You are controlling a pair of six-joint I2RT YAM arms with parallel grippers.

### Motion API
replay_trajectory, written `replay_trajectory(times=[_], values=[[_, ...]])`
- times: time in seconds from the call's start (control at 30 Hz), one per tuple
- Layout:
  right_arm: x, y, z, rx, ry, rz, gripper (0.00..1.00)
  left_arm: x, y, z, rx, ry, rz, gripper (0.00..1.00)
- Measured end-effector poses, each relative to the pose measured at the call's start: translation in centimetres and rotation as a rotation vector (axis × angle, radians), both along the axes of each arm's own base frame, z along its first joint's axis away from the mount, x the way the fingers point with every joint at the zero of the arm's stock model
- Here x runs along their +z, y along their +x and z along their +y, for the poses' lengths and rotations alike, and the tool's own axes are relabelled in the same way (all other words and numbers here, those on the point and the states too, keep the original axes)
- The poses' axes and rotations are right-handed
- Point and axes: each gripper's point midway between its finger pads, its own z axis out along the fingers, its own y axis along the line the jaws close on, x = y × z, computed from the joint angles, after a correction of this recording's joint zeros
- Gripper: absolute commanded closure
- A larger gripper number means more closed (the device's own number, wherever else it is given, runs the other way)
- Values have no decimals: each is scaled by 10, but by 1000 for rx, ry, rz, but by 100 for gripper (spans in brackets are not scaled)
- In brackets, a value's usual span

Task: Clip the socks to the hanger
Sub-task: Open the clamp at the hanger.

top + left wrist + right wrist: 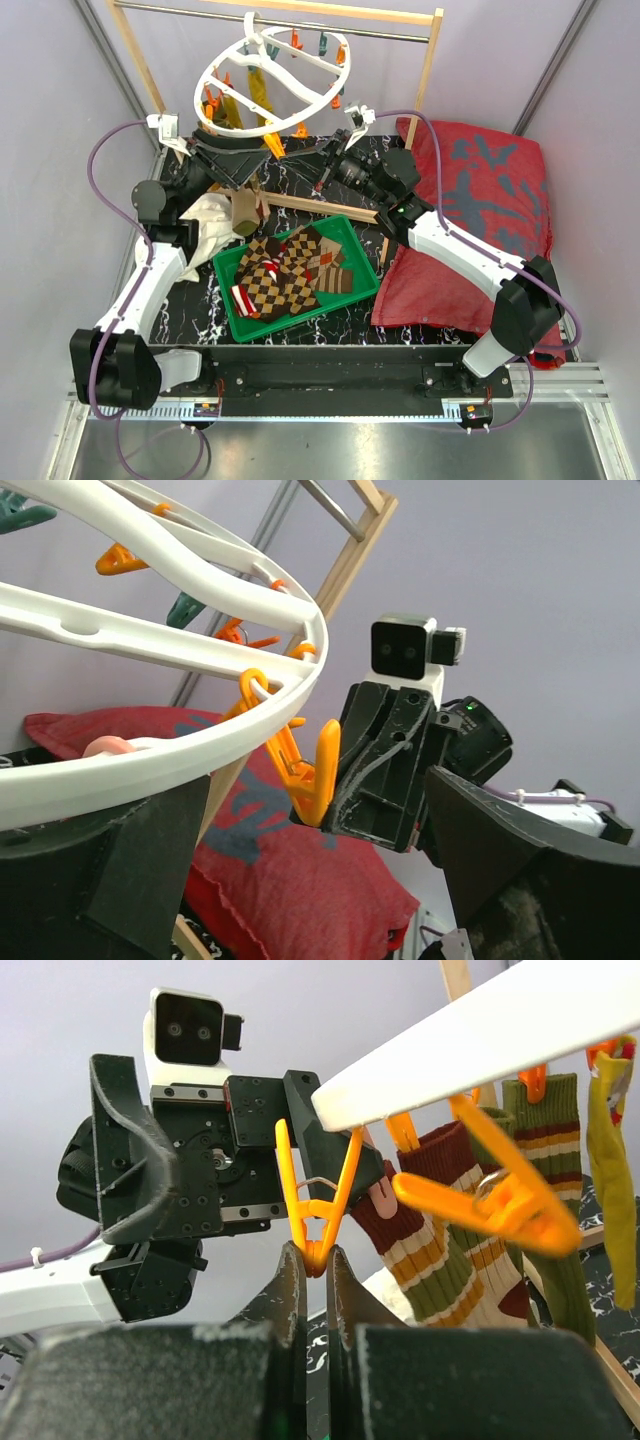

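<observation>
The white ring hanger (270, 80) hangs from the rack rod, and several socks (430, 1220) are clipped under it. More argyle and striped socks (290, 270) lie in the green tray (290, 322). My right gripper (315, 1260) is shut on the lower tip of an orange clip (318, 1200) that hangs from the ring (480, 1030). My left gripper (320, 880) is open, its two fingers wide apart. That same clip (310, 770) and the right gripper's fingers (390, 770) sit in front of the gap. Seen from above, both grippers meet under the ring's near edge (275, 148).
A white cloth (205, 225) lies left of the tray. To the right, a large red cushion (480, 200) covers the table. The wooden rack frame (430, 50) stands behind, and its base bar (320, 207) crosses just beyond the tray. More orange and teal clips (322, 45) dangle round the ring.
</observation>
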Motion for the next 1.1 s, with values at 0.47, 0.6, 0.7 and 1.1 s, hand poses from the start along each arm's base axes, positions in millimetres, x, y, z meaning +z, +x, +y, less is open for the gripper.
replay_trajectory(times=[0.47, 0.6, 0.7, 1.1], values=[[-1, -5, 5, 45, -4, -4, 100, -5, 19, -3, 128, 0, 74, 32], [1, -6, 4, 49, 2, -7, 100, 0, 18, -4, 120, -31, 80, 38], [3, -7, 4, 54, 10, -12, 100, 5, 15, -5, 105, -51, 79, 44], [2, -6, 4, 56, 12, -6, 100, 10, 8, -12, 75, -68, 72, 79]])
